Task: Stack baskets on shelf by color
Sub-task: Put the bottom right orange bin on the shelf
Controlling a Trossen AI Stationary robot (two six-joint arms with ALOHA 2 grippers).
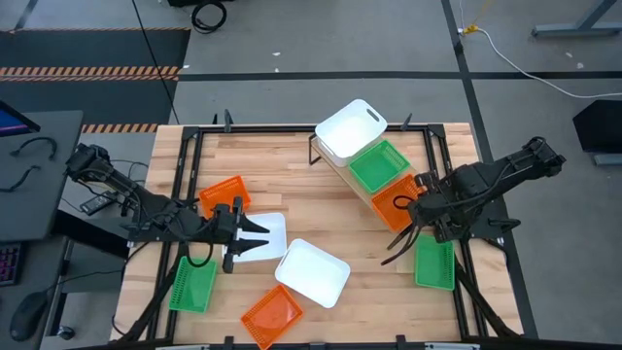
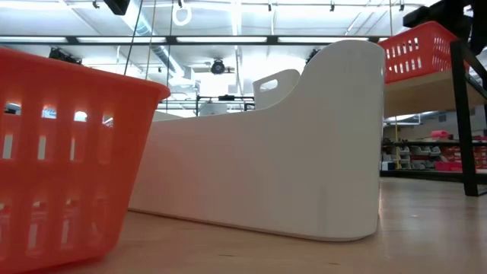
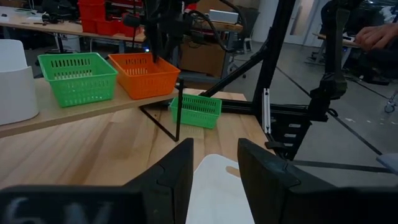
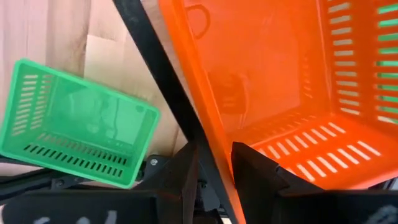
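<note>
Shelf (image 1: 342,167) runs slanted across the far-right bench (image 1: 292,156), carrying 3 baskets in a row: white (image 1: 350,126), green (image 1: 379,165), orange basket (image 1: 398,206) at the near end. Right gripper (image 4: 214,163) is part open around that orange basket's rim, 1 finger inside, 1 outside. Left gripper (image 3: 214,163) hangs over a white basket (image 1: 260,236) lying on the bench, not gripping it. Judgement: the shelf's white stack lies far-right of the left gripper, diagonally across.
</note>
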